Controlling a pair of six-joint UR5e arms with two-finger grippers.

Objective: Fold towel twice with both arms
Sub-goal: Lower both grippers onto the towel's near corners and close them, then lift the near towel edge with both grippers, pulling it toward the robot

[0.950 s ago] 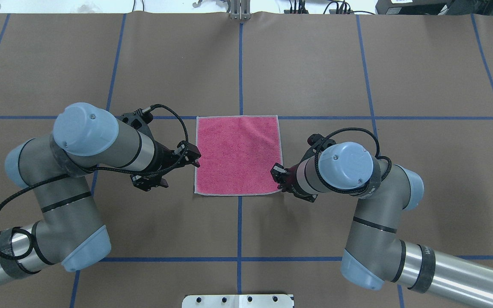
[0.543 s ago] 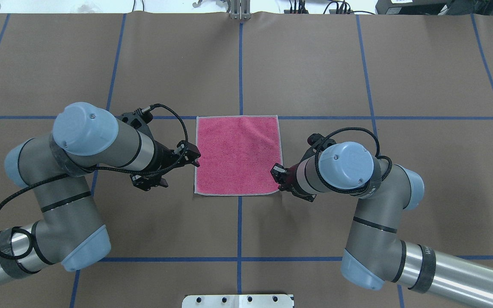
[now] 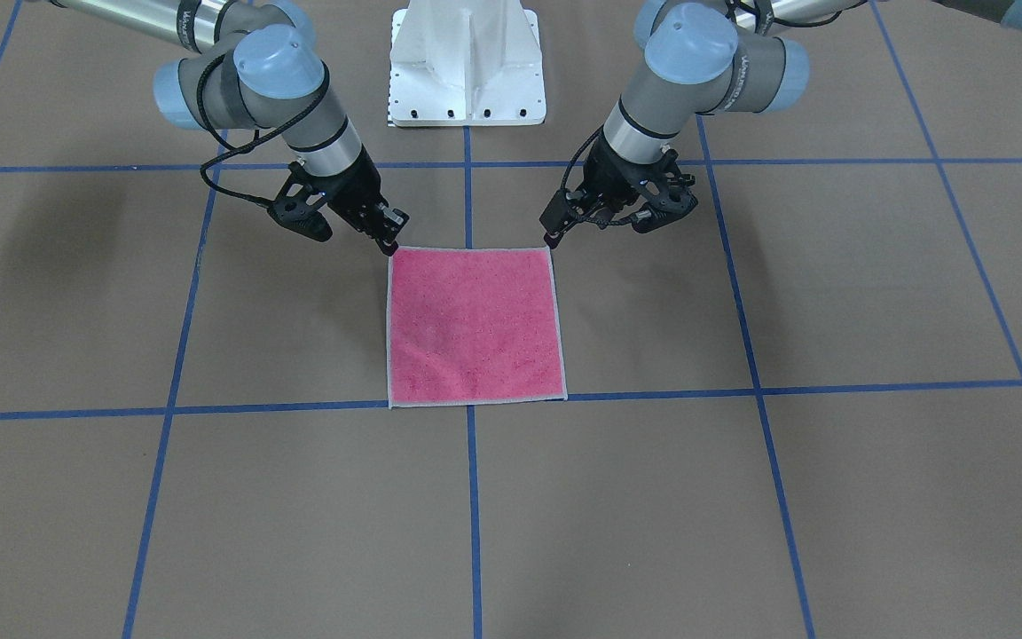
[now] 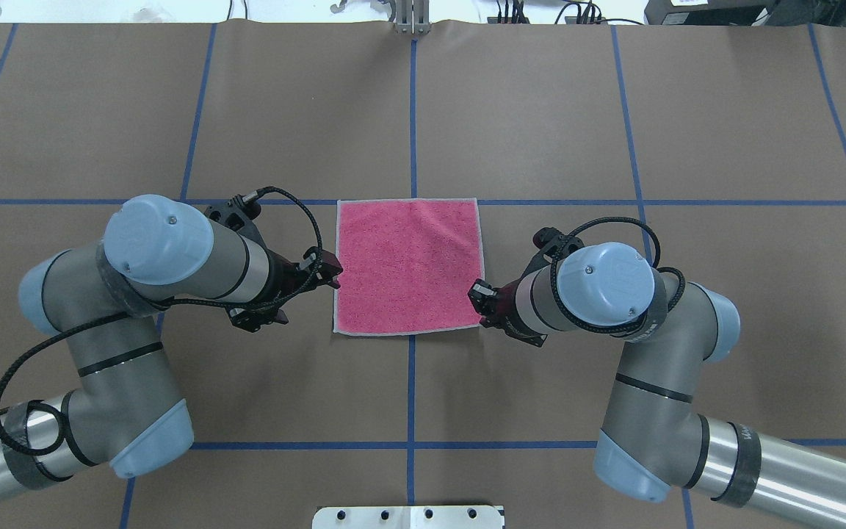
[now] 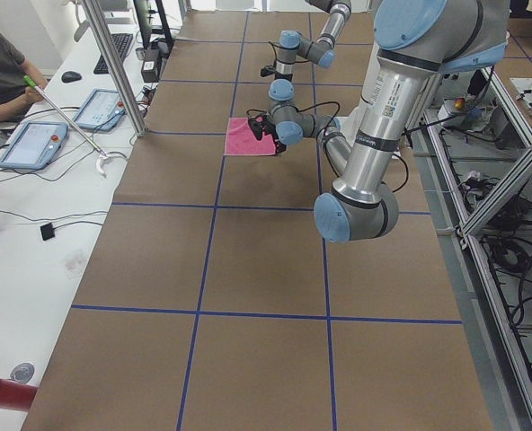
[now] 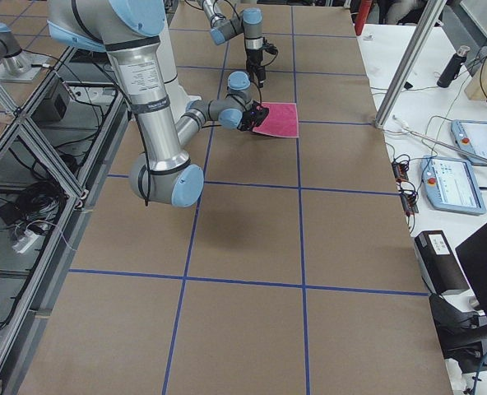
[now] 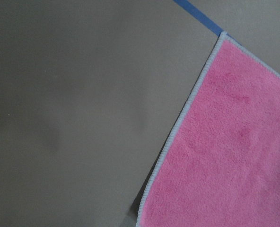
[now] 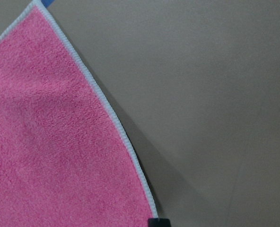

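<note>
Towards the robot's edge of the surface (image 4: 540,110), the left tool (image 3: 552,237) and the right tool (image 3: 389,245) point down, one at each near corner of the towel (image 4: 408,264). The left is open, only poised at the cloth; the right is shut, but I cannot tell whether it has hold of the cloth. The towel lies flat and unfolded, pink face up, around the middle of the surface, so I judge this the corner grasp before the first fold; next, both corners need a firm pinch, then an even lift and carry to the towel's far side.
</note>
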